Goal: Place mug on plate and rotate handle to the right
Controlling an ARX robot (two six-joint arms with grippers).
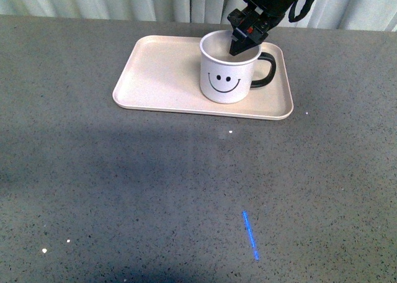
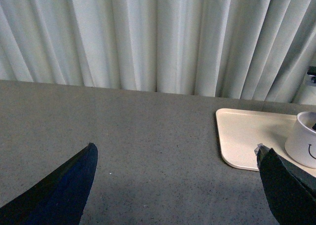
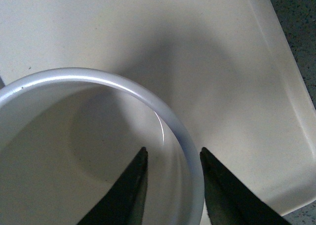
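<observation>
1. Grey speckled desk (image 1: 124,190), carrying a flat pale pink-beige rectangular plate (image 1: 161,72) toward its far side.
2. Upright on that plate's right half: white cylindrical mug (image 1: 224,78), smiley face forward, thick glossy black loop handle (image 1: 268,69) already pointing right.
3. Right tool (image 1: 240,46) down from above, narrow, one finger inside the mug wall and one outside; pinching or slack, cannot tell.
4. Left tool (image 2: 175,147) spread wide and empty, over bare desk well away from the plate.
5. Risk if raised with any grip left: tilting or dragging the mug, swinging the handle off its heading. Risk if withdrawn sideways: clipping the rim.
</observation>
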